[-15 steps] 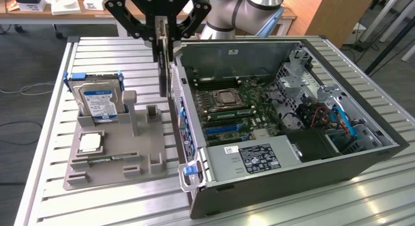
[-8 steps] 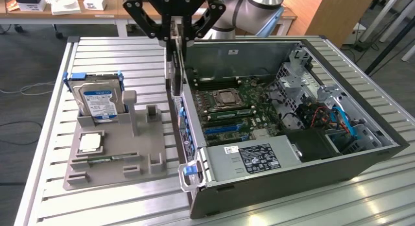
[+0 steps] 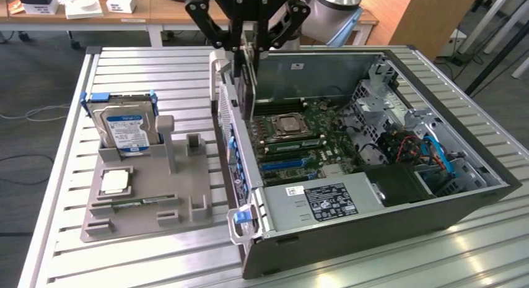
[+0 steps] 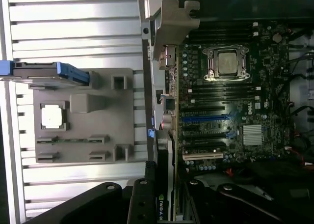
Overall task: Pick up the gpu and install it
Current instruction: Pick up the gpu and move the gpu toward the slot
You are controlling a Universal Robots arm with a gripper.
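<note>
My gripper (image 3: 248,51) is shut on the gpu (image 3: 250,83), a thin dark card that hangs edge-on and upright. It is held above the open computer case (image 3: 372,232), close to the case wall on the exterior view's left. In the wrist view the gpu (image 4: 164,150) runs out from between my fingers (image 4: 142,204), and its grey metal bracket (image 4: 174,22) is at the far end. The card is over the edge of the motherboard (image 3: 298,139), beside the blue expansion slots (image 4: 206,118), and is clear of the board.
A grey holder tray (image 3: 140,220) lies on the slatted metal table (image 3: 165,71) at the exterior view's left. It carries an upright hard drive (image 3: 124,127), a processor chip (image 3: 114,181) and a memory stick (image 3: 132,202). A power supply (image 3: 323,201) fills the case's near end.
</note>
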